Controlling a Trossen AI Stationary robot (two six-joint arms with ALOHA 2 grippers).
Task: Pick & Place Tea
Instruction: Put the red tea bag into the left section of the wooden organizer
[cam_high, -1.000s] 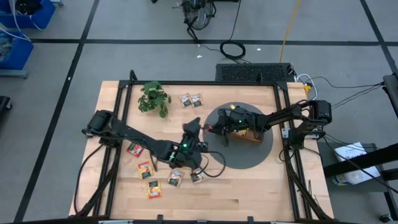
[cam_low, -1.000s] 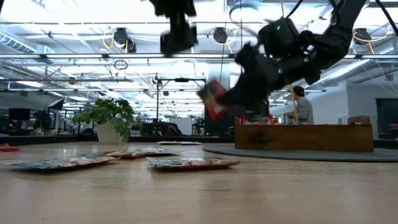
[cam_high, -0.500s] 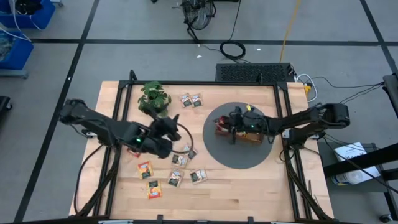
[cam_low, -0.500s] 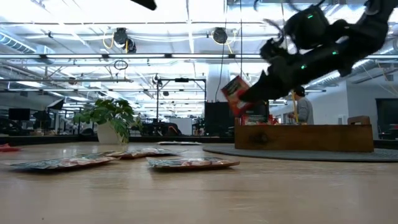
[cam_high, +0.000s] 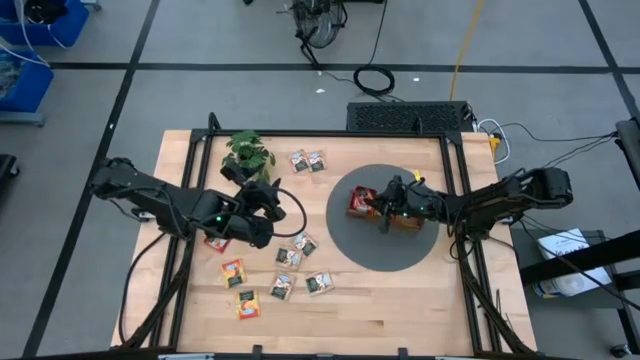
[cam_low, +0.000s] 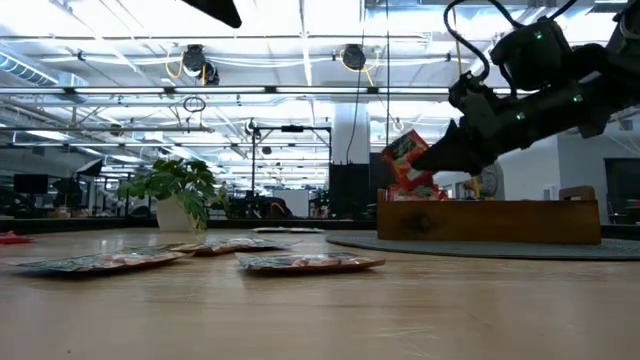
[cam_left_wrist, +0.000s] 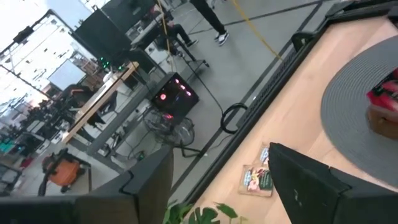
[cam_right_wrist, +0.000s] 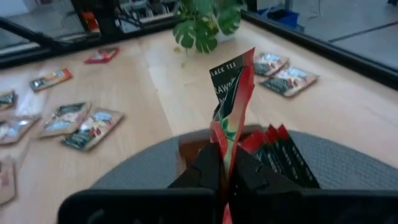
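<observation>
High view shows the right gripper over the end of the wooden tray, which stands on the round grey mat. Its fingers are pressed together on 1 red tea sachet, held upright above other red sachets standing in the tray. The left gripper hangs with its fingers apart near the plant, holding nothing. More sachets lie flat on the table.

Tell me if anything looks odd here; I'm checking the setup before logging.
Nothing looks damaged or spilled. Tea sachets lie scattered flat on the table, awaiting pickup. The right pincer is shut on a red sachet above the tray, where other red sachets already stand. The left pincer hovers empty near the plant.
</observation>
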